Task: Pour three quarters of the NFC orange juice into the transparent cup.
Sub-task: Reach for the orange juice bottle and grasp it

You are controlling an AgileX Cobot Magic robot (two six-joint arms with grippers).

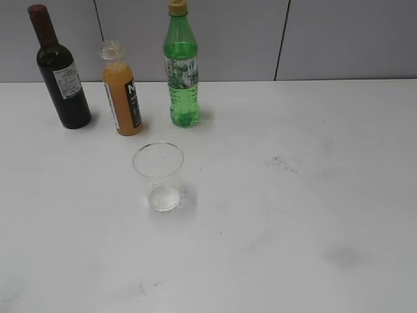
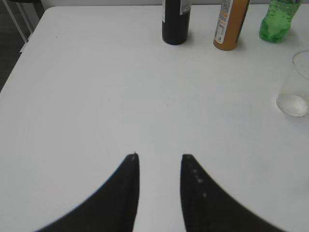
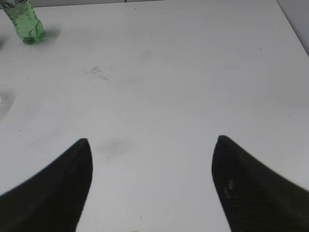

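Note:
The NFC orange juice bottle (image 1: 122,94) stands upright at the back left of the white table, full of orange liquid, with a black-and-white label and a clear neck. It also shows in the left wrist view (image 2: 231,24). The transparent cup (image 1: 158,176) stands empty in front of it, and at the right edge of the left wrist view (image 2: 297,84). My left gripper (image 2: 159,157) is open and empty over bare table, well short of the bottles. My right gripper (image 3: 152,140) is wide open and empty over the right part of the table. Neither gripper shows in the exterior view.
A dark wine bottle (image 1: 60,72) stands left of the juice and a green bottle with a yellow cap (image 1: 182,68) to its right. The green bottle also shows in the right wrist view (image 3: 25,21). Grey wall panels stand behind the table. Faint smudges (image 1: 287,163) mark the tabletop.

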